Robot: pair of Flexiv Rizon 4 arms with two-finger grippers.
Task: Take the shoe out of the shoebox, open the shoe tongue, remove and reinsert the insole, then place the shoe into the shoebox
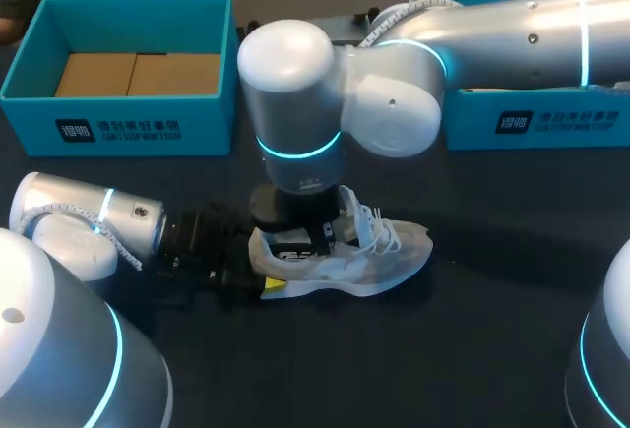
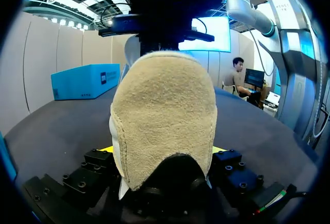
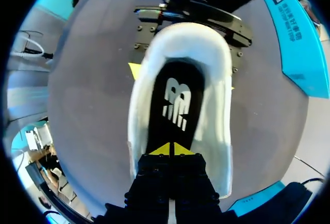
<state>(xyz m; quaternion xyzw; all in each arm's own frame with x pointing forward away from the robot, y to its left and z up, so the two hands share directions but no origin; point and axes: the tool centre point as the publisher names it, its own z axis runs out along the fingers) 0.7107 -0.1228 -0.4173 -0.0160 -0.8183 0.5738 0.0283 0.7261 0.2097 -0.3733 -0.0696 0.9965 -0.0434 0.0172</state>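
- The shoe (image 1: pixel 379 251) lies out on the table (image 1: pixel 492 339), in the middle, resting on its sole with the toe toward my right. Its laces hang loose by the opening.
- The left gripper (image 1: pixel 264 266) comes in low from my left and sits at the heel (image 2: pixel 162 105). In the left wrist view a yellow tip shows tight against each side of the heel, so the claw is clamped on the shoe.
- The right arm (image 1: pixel 394 103) reaches past the middle and hangs straight down over the shoe, with the right gripper (image 1: pixel 323 239) inside the opening.
- In the right wrist view the right gripper's yellow tips (image 3: pixel 170 149) are pressed together, down at the black insole (image 3: pixel 172 98), which lies flat in the shoe. I cannot tell if they pinch any of it.
- A blue shoebox (image 1: pixel 118 128) stands at the far left of the table, open, with brown cardboard (image 1: pixel 138 74) in its bottom, well apart from the shoe.
- A second blue box (image 1: pixel 551 123) stands at the far right, partly behind the right arm.
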